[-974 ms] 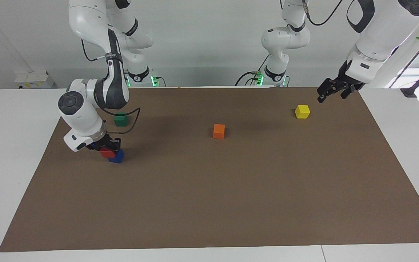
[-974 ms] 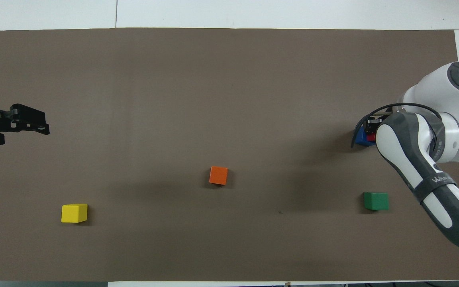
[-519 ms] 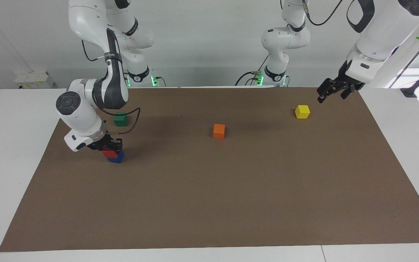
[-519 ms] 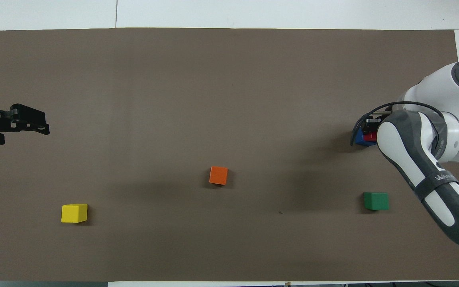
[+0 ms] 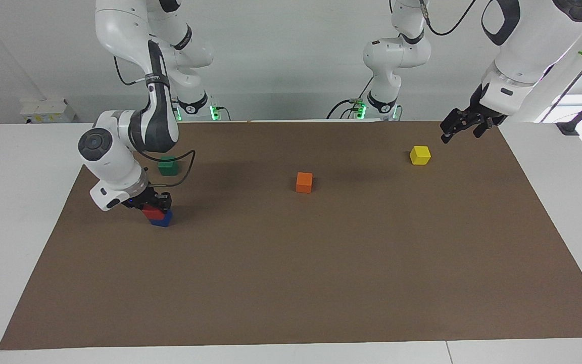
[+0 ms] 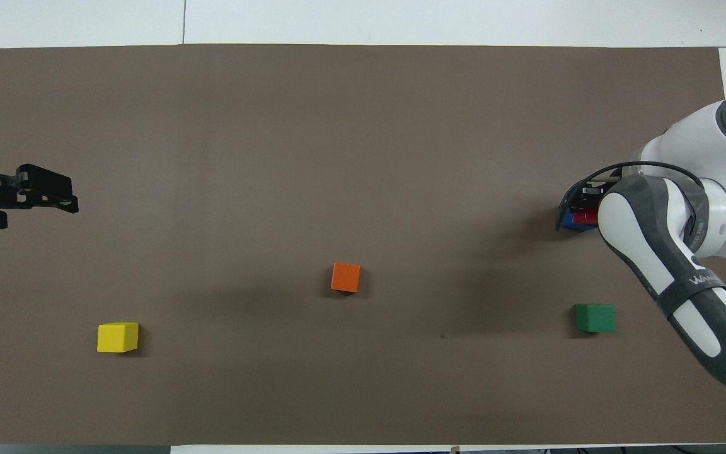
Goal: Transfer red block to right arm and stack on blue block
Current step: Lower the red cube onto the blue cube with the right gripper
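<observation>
The bent right arm sets its gripper (image 5: pixel 153 203) down around the red block (image 5: pixel 151 212) atop the blue block (image 5: pixel 162 219); whether it grips, I cannot tell.

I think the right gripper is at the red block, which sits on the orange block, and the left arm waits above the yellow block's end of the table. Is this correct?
One thing is wrong: the red block sits on the blue block, as the facing view shows. The orange block stands alone mid-table. The right gripper is at the red block, and the left gripper waits near the yellow block.

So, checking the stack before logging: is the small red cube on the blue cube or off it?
On it: the small red cube sits atop the deep blue cube, with the right hand around it.
</observation>
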Motion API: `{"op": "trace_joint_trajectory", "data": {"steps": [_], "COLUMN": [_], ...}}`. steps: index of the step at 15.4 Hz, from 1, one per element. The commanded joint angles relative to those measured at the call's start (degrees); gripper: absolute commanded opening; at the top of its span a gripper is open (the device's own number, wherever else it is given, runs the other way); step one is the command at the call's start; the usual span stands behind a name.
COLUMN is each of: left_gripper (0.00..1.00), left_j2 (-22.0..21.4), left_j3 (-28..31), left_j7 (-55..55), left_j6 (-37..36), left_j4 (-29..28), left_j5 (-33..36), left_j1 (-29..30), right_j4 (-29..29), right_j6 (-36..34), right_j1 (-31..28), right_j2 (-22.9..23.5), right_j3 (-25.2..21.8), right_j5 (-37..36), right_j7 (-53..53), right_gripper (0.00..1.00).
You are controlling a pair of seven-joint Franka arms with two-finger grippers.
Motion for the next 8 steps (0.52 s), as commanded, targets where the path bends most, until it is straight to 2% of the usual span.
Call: {"op": "trace_joint_trajectory", "data": {"steps": [1,5,8], "left_gripper": [1.0,1.0,1.0], "left_j2": [-0.8,-0.8,-0.8], "left_j3": [0.7,0.7,0.7], "left_j7": [0.2,0.2,0.2], "left_j6": [-0.7,-0.7,-0.7], "left_j4": [-0.5,-0.5,-0.5], "left_j5": [1.1,1.1,1.1], "left_j1": [-0.7,-0.7,-0.7], "right_j4": [-0.4,1.7,2.9], "right_j6": [1.4,0.1,-0.5], "right_j1": [-1.1,-1.1,-0.6], "right_j2": [-0.2,-1.2,-4.7], "right_j3": [0.8,0.7,0.7], "right_j5": [0.9,0.7,-0.1], "right_j7": [1.0,0.4,-1.7], "right_gripper": [1.0,1.0,1.0]}}
